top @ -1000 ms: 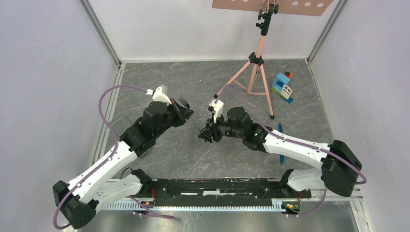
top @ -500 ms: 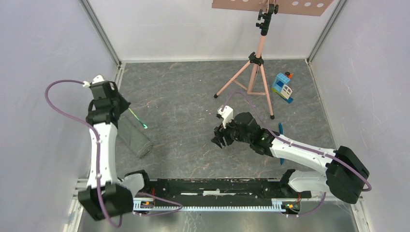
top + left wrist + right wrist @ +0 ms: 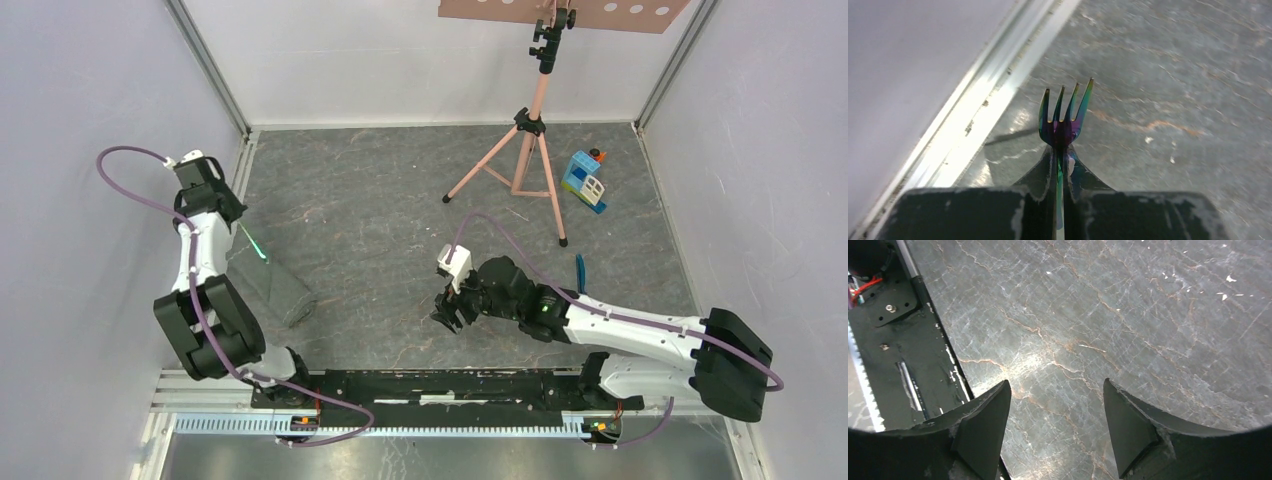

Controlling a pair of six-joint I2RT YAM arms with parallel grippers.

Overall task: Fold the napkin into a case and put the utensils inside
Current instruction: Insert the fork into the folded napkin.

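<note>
The napkin (image 3: pixel 276 287) lies folded into a narrow dark grey strip at the left of the floor. My left gripper (image 3: pixel 230 220) hangs just above its far end, shut on a fork (image 3: pixel 253 244) of iridescent blue-green. In the left wrist view the fork's tines (image 3: pixel 1064 114) stick out past the closed fingers of my left gripper (image 3: pixel 1062 156), over the floor next to the pale wall rail. My right gripper (image 3: pixel 447 311) is near the middle front, open. The right gripper (image 3: pixel 1055 390) holds nothing, with bare floor under it. Another blue utensil (image 3: pixel 580 271) lies beside the right arm.
A pink tripod (image 3: pixel 530 150) stands at the back middle, with a blue-and-white toy house (image 3: pixel 584 180) to its right. The black base rail (image 3: pixel 898 340) runs along the near edge. White walls close in the left, right and back sides.
The left arm has swung from the middle to the far left wall, carrying the fork over the napkin's far end. The right gripper has opened and drawn back toward the near edge.
</note>
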